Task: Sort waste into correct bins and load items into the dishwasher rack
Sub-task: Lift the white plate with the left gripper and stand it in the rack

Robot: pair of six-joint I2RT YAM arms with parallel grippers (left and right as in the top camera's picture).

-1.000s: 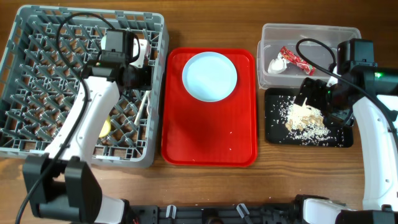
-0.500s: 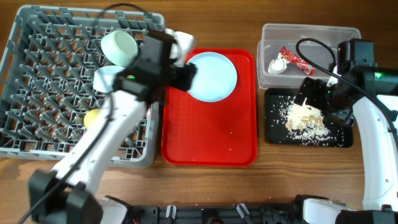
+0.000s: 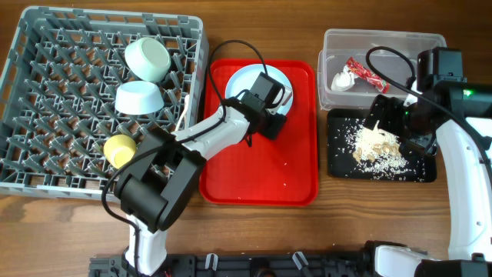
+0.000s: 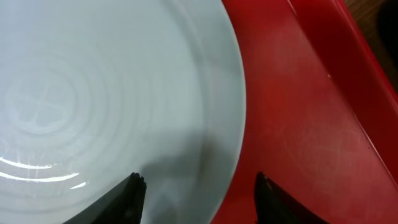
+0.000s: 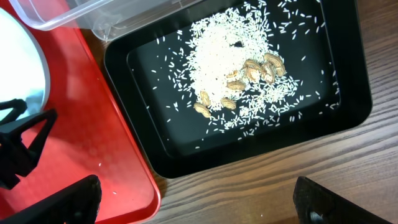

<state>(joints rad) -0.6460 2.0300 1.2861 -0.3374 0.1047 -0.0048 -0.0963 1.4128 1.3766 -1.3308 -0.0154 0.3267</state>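
The plate [image 4: 112,93] under my left fingers [image 4: 129,202] is pale blue, glossy, with faint concentric rings; the fingers themselves are black. The red tray [image 3: 257,169] beneath it is plain, unpatterned. The rack [image 3: 54,100] is grey, holding a pale green bowl [image 3: 147,58], a pale blue bowl [image 3: 138,98] and a yellow cup [image 3: 119,149]. The black tray [image 5: 292,121] is speckled with white rice [image 5: 224,56] and tan lumps [image 5: 249,70]. The clear tub [image 3: 384,38] shows a red printed wrapper [image 3: 365,71] and a white napkin [image 3: 344,79]. The table [image 3: 261,23] is brown wood grain.
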